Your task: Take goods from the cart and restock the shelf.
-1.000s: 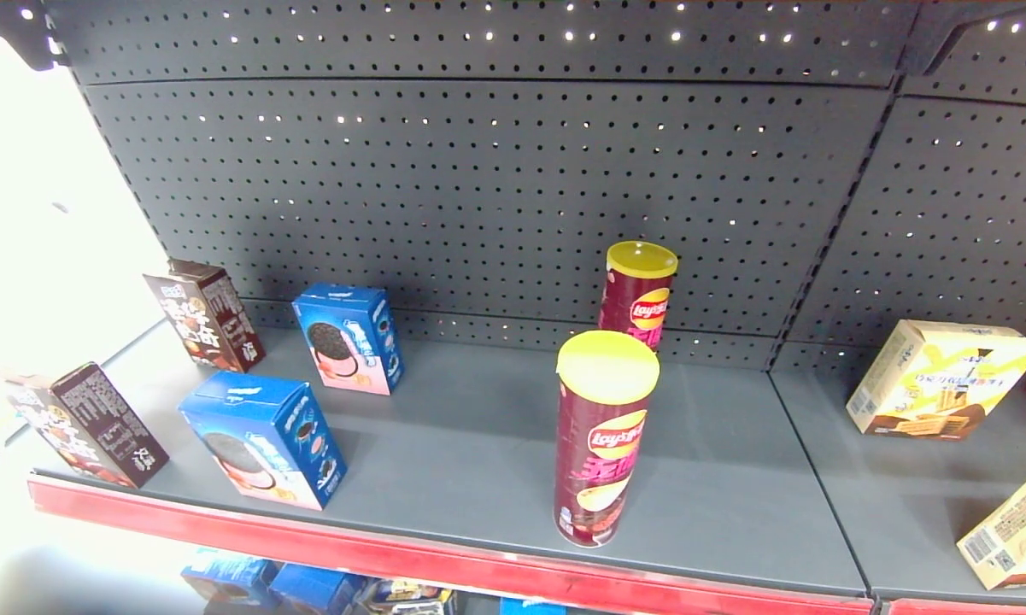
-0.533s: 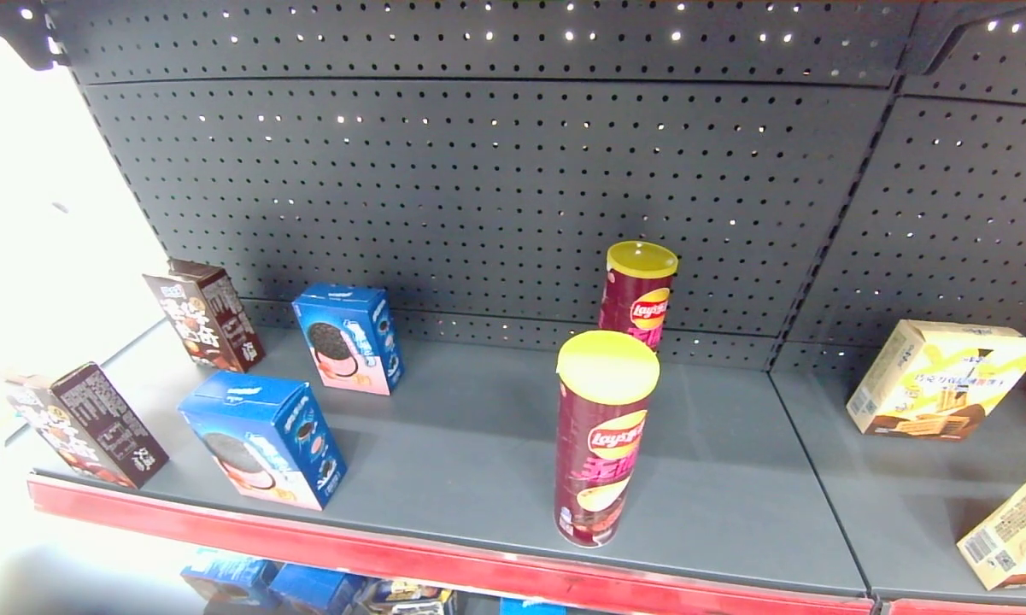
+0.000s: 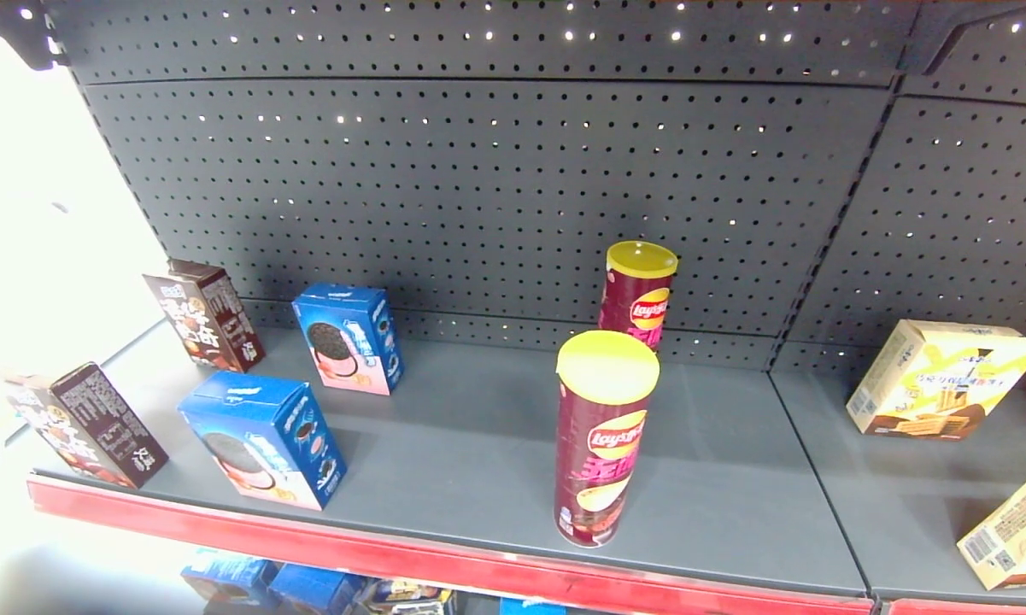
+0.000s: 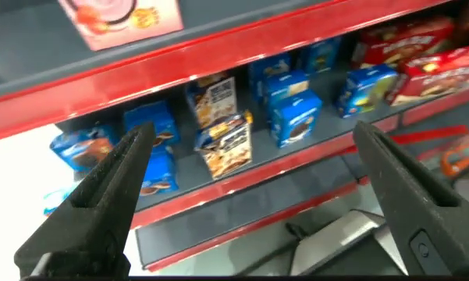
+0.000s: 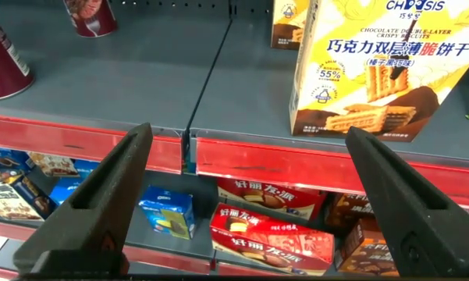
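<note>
Left gripper (image 4: 252,133) spread wide, empty, facing blue boxes (image 4: 295,117). Right gripper (image 5: 250,131) spread wide, empty, facing red shelf edge (image 5: 296,168) near yellow box (image 5: 367,62).

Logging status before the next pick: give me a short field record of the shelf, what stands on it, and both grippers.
Shelf: grey deck, red front edge, partly stocked
Chip cans: two, upright; front can near the edge, back can by the rear wall
Blue boxes: two, front and back
Brown boxes: two at the left end, front and back
Yellow boxes: two in the right bay, back and front
Left gripper: open, empty
Right gripper: open, empty
</note>
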Controlling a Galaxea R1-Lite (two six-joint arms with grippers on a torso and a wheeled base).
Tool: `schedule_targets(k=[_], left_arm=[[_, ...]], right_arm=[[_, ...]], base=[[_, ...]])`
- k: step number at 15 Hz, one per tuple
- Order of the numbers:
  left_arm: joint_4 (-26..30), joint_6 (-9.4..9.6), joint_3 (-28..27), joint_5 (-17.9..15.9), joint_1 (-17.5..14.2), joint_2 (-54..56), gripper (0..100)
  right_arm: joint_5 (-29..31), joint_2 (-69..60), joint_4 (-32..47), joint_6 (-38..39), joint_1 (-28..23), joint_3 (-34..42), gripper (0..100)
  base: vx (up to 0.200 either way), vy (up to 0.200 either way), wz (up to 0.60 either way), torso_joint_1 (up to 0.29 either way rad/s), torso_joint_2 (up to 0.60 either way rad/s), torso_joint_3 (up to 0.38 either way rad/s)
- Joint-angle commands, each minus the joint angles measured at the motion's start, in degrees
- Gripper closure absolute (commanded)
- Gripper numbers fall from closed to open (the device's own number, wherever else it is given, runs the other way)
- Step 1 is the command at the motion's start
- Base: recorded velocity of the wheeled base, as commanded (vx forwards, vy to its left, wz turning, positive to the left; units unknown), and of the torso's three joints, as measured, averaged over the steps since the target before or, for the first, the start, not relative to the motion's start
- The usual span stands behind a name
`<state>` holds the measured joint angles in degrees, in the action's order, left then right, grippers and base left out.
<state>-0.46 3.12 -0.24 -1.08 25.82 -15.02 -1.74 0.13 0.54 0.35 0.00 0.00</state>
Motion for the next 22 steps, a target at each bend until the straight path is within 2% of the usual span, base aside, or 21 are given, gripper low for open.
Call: schedule_targets(k=[1,2,3,4,5,6,7,8,9,13,15,17,19,20,22], left_arm=[[-8.6,-0.57,-2.7,-1.8,2.1,-7.2,0],[-11.8,-0.48,-4.5,-2.0,3.4,-11.0,0],[-13.1,2.68,-10.0,-2.2,5.0,-18.4,0],[-13.2,5.93,-12.5,-2.3,4.3,-22.9,0],[-13.3,9.62,-15.1,-3.7,0.6,-27.3,0],[-12.8,11.56,-17.0,-5.3,-0.2,-28.7,0],[-12.4,15.07,-20.8,-10.6,-0.4,-33.4,0],[-12.4,16.22,-23.9,-11.1,-0.2,-37.2,0],[-12.4,16.39,-26.1,-11.2,0.5,-40.8,0],[-15.7,15.86,-32.4,-10.9,7.2,-54.3,0],[-19.1,14.55,-33.9,-10.3,8.1,-60.0,0],[-25.5,11.73,-35.4,-10.1,9.4,-65.7,0],[-28.8,11.12,-35.9,-9.7,9.3,-69.2,0],[-30.6,11.38,-35.7,-10.0,9.4,-70.6,0],[-30.8,11.73,-35.3,-11.1,9.5,-71.4,0]], right_arm=[[0.0,0.2,0.0,0.0,0.1,0.0,0],[0.0,0.2,0.0,0.0,0.1,0.0,0],[0.0,0.2,0.0,0.0,0.0,0.0,0],[0.0,0.2,0.0,0.0,0.0,0.0,0],[0.0,0.1,0.0,0.0,0.0,0.0,0],[0.0,0.2,0.0,0.0,0.0,0.0,0],[0.0,0.2,0.0,0.0,0.0,0.0,0],[0.0,0.2,0.0,0.0,0.0,0.0,0],[0.0,0.1,0.0,0.0,0.0,0.0,0],[0.0,0.1,0.0,0.0,0.0,0.0,0],[0.0,0.2,0.0,0.0,0.0,0.0,0],[0.0,0.2,0.0,0.0,0.0,0.0,0],[0.0,0.2,0.0,0.0,0.0,0.0,0],[0.0,0.1,0.0,0.0,0.0,0.0,0],[0.0,0.2,0.0,0.0,0.0,0.0,0]], base=[[0.0,0.0,0.0,0.0,0.0,0.0],[0.0,0.0,0.0,0.0,0.0,0.0],[0.0,0.0,0.0,0.0,0.0,0.0],[0.0,0.0,0.0,0.0,0.0,0.0],[0.0,0.0,0.0,0.0,0.0,0.0],[0.0,0.0,0.0,0.0,0.0,0.0],[0.0,0.0,0.0,0.0,0.0,0.0],[0.0,0.0,0.0,0.0,0.0,0.0],[0.0,0.0,0.0,0.0,0.0,0.0],[0.0,0.0,0.0,0.0,0.0,0.0],[0.0,0.0,0.0,0.0,0.0,0.0],[0.0,0.0,0.0,0.0,0.0,0.0],[0.0,0.0,0.0,0.0,0.0,0.0],[0.0,0.0,0.0,0.0,0.0,0.0],[0.0,0.0,0.0,0.0,0.0,0.0]])
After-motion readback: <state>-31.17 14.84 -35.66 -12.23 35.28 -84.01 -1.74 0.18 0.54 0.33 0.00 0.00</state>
